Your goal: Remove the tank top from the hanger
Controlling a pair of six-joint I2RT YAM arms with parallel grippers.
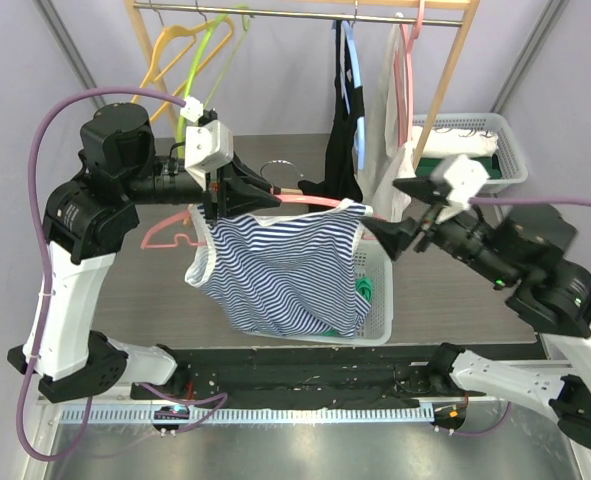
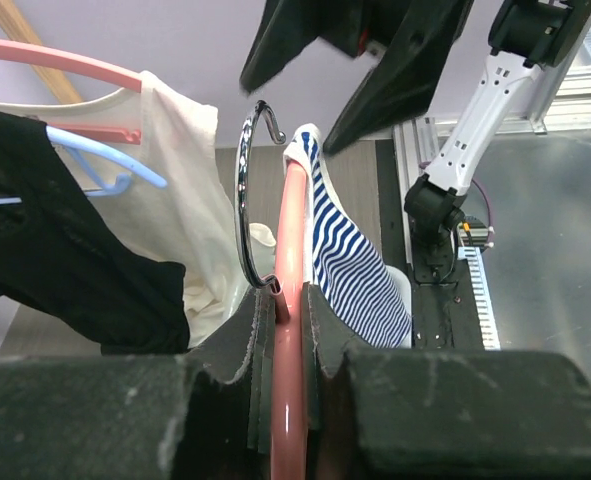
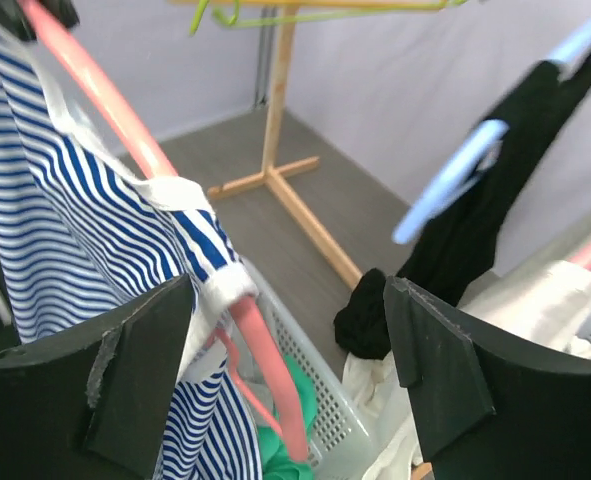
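Observation:
A blue-and-white striped tank top [image 1: 285, 270] hangs on a pink hanger [image 1: 310, 202] over a white basket [image 1: 377, 300]. My left gripper [image 1: 237, 192] is shut on the hanger's bar by its metal hook [image 2: 247, 190]; the pink bar [image 2: 289, 330] runs between its fingers in the left wrist view, the top [image 2: 350, 275] draped to its right. My right gripper [image 1: 395, 235] is open at the hanger's right end. In the right wrist view the top's white-edged strap [image 3: 190, 250] and the pink hanger arm [image 3: 265, 370] lie between its spread fingers [image 3: 430, 360], untouched.
A wooden clothes rack [image 1: 305, 12] stands behind with empty orange and green hangers [image 1: 190, 50], a black garment [image 1: 340, 130] and a cream one [image 1: 390, 120]. A second white basket [image 1: 475, 150] is back right. Green cloth [image 3: 295, 460] lies in the near basket.

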